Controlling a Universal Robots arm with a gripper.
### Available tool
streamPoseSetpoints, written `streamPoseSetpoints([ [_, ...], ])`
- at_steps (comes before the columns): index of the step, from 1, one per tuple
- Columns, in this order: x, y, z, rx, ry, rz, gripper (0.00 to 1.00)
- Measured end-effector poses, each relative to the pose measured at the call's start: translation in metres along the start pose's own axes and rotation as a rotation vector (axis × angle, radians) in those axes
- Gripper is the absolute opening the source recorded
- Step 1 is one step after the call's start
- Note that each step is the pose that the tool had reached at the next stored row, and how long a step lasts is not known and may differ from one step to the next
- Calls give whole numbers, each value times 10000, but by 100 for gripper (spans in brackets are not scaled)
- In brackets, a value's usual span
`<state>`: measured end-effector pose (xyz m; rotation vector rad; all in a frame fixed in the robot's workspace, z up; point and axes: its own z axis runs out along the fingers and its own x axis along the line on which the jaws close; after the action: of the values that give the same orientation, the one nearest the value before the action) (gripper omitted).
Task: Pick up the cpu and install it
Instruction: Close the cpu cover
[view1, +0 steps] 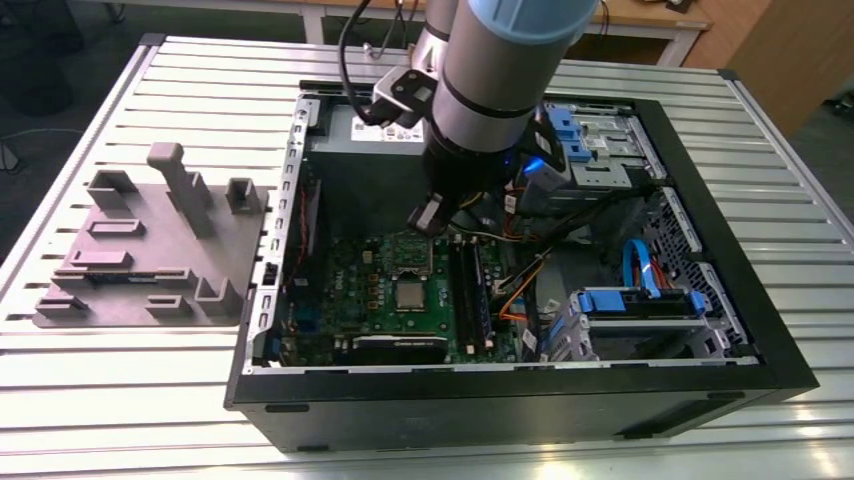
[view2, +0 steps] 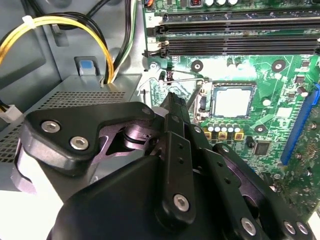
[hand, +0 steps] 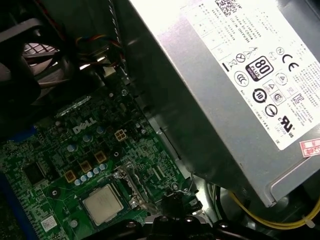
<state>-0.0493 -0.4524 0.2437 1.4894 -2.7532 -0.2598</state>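
Note:
The cpu (view1: 410, 292) lies flat in its socket on the green motherboard (view1: 350, 300) inside the open computer case; its silver top shows in both wrist views (view2: 232, 100) (hand: 102, 204). My gripper (view2: 172, 98) hangs above the board just beside the socket, on the side toward the grey power supply (hand: 235, 85). Its black fingers are shut together with nothing between them; their tip also shows in the first wrist view (hand: 170, 202). The socket's silver frame (view2: 159, 91) stands hinged up by the fingertips, so the cpu lies uncovered.
The arm (view1: 487, 90) reaches down into the black case (view1: 507, 400). Memory slots (view2: 240, 37) run along one side of the socket. Yellow and black cables (view2: 60, 25) lie by the power supply. Blue drive bays (view1: 641, 305) fill the case's right. A grey fixture plate (view1: 154, 250) sits at the exterior view's left.

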Motion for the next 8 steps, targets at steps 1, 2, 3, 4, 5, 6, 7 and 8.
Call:
streamPoseSetpoints([
  [1,6,-3,-1,-1,3,-11,11],
  [2,13,-5,-2,-1,5,-20,11],
  [3,20,-9,-3,-2,6,-29,11],
  [4,28,-13,-4,-3,6,-37,11],
  [5,37,-17,-5,-3,7,-45,11],
  [6,44,-21,-6,-4,8,-52,11],
  [7,50,-24,-7,-5,9,-60,11],
  [8,56,-27,-8,-6,11,-69,11],
])
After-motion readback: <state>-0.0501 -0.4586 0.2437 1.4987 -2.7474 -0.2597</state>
